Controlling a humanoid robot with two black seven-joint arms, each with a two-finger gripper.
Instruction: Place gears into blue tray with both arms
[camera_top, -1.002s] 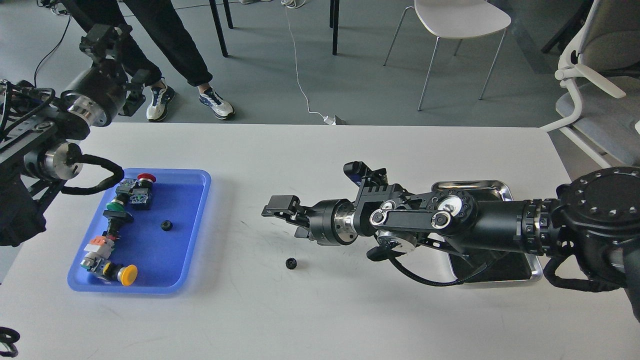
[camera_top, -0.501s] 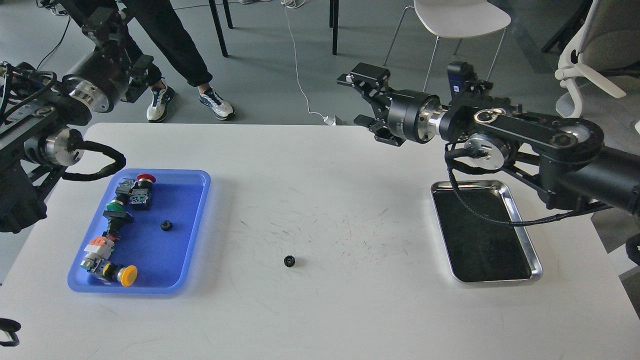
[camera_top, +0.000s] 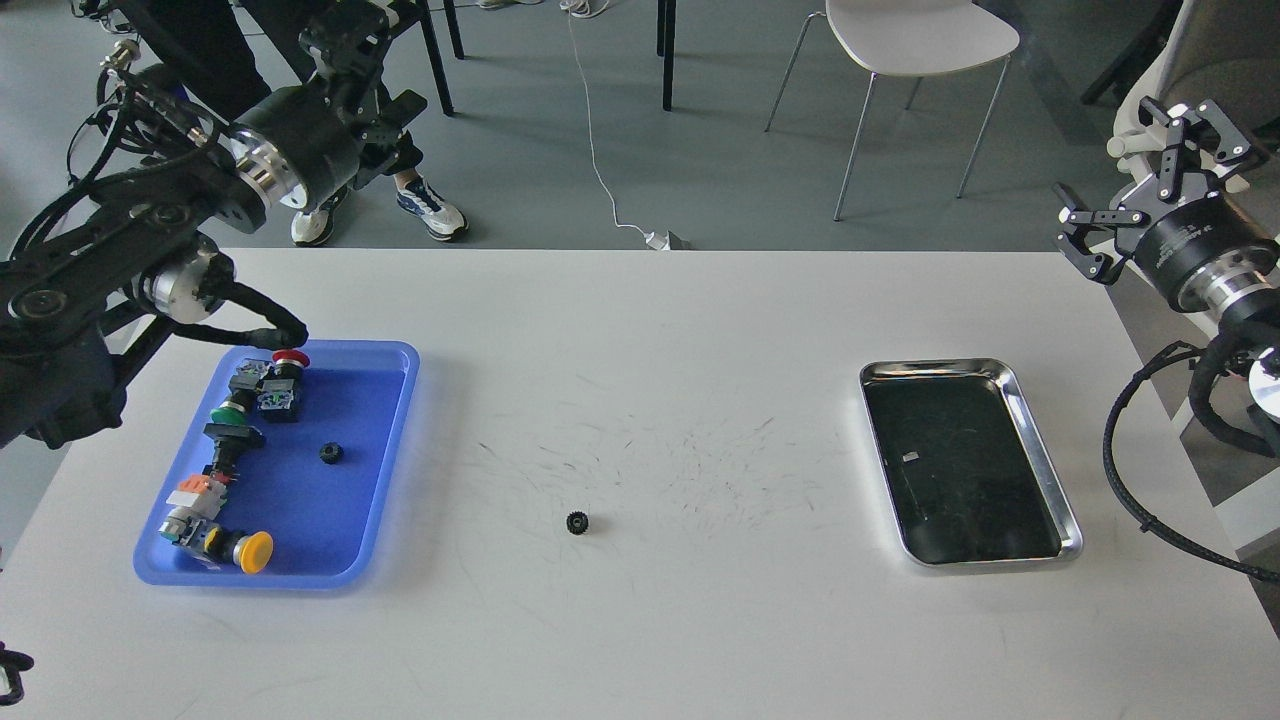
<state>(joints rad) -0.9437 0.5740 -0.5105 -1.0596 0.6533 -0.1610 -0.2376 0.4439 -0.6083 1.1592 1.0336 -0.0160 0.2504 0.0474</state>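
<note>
One gear (camera_top: 577, 522) sits mid-table, well apart from the blue tray (camera_top: 385, 480). My right gripper (camera_top: 1150, 180) is spread empty; left gripper (camera_top: 355, 40), likewise. It's tiny, so a pinch could easily flick it away.

We see a blue tray (camera_top: 385, 455) of smooth, slightly glossy plastic on the left, and on the right a silver tray (camera_top: 1040, 440) of polished metal with a shiny rim and a dark, scuffed inside. The white table (camera_top: 640, 620) looks matt and faintly scratched mid-surface; the gear (camera_top: 577, 522) there is matt black
</note>
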